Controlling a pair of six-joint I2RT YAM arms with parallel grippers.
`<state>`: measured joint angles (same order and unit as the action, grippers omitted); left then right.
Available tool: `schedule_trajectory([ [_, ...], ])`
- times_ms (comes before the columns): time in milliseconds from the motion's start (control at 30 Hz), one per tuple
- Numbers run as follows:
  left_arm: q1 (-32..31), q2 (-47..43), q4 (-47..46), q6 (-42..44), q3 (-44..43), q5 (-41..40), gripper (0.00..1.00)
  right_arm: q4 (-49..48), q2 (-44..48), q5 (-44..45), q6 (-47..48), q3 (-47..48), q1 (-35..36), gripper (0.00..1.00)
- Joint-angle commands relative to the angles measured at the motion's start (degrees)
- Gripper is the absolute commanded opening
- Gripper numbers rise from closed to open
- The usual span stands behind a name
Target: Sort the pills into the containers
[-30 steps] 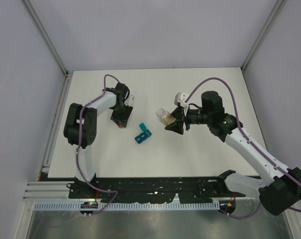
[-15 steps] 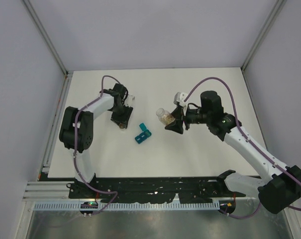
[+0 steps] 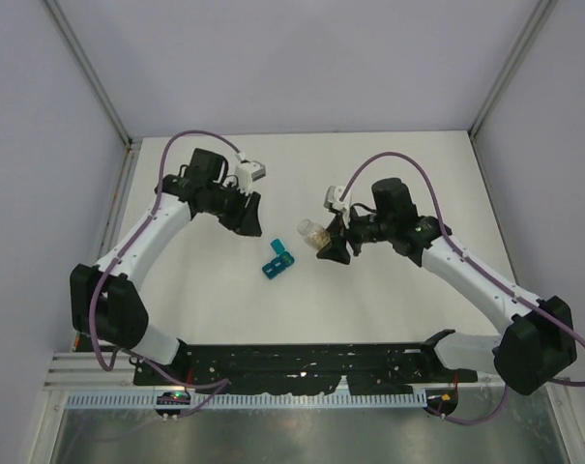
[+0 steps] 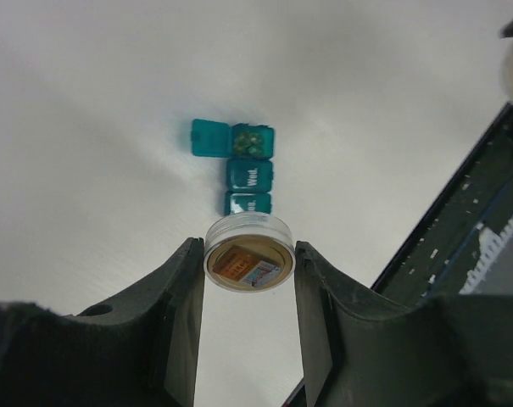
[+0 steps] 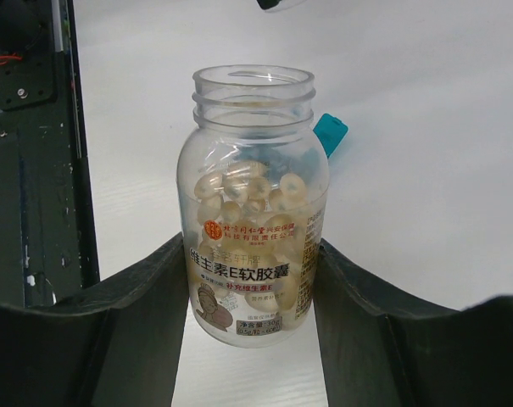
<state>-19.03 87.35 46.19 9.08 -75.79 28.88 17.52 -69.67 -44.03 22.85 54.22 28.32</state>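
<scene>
1. White table point(image 3: 389, 174), grey walls point(image 3: 302, 58).
2. left gripper point(image 4: 249, 254) pinching round cap point(image 4: 248, 264) by its rim, off the table, near containers.
3. containers point(image 4: 248, 166): teal strip flat on table between both arms, end lid flipped open; probably pills point(image 4: 251, 141) inside, too tiny to be sure.
4. right gripper point(image 5: 252, 254) clamped on uncapped vial point(image 5: 252, 212), more pills inside.

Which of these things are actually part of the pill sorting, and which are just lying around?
Part of the job: pills in the clear bottle, held by the right pincer; teal containers, one lid open; bottle cap in the left pincer.
Not part of it: black rail at the near edge; purple cables on the arms.
</scene>
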Motion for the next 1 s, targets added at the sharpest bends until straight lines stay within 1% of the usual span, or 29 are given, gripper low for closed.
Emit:
schedule_trajectory([
  [0,-0.4,-3.1,2.1,2.9,-0.8,17.0,0.0,1.3,-2.4,1.1,3.3,3.6,2.8,0.05],
  [167,-1.0,-5.6,3.1,4.5,-1.5,25.2,0.0,3.6,-4.9,1.8,5.4,4.9,5.2,0.06],
  [333,-1.9,-6.7,3.9,5.0,-2.3,29.7,0.0,5.6,-6.8,2.0,7.3,6.3,7.8,0.05],
  [633,-6.0,-6.9,2.4,3.7,-2.5,29.6,0.0,7.4,-8.6,2.4,8.4,8.7,10.5,0.05],
  [967,-7.7,-6.7,1.8,3.2,-2.6,28.1,0.0,7.7,-8.9,2.9,8.6,9.1,11.2,0.06],
])
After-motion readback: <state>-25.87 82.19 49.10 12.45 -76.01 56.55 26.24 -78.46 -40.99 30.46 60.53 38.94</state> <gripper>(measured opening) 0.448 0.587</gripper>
